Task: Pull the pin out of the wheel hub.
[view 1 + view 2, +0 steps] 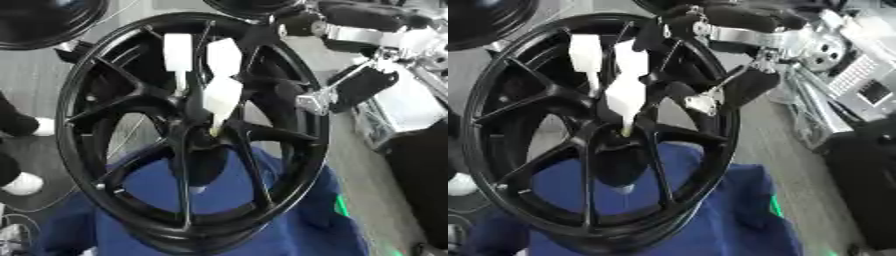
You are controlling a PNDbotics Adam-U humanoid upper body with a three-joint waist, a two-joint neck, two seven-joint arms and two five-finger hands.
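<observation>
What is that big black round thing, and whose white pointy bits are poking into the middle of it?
The round thing is a black car wheel standing over a blue cloth. The white bits belong to a robot's right hand. Its black and silver arm comes in from the top right, and a person steers it from elsewhere. Both pictures come from cameras in the robot's head, like two eyes looking down, so they look nearly the same. The hand reaches to the hub, the wheel's middle, where a pin should come out. I cannot tell whether it has the pin yet. Two dark shapes with white ends at the left edge are unclear.
</observation>
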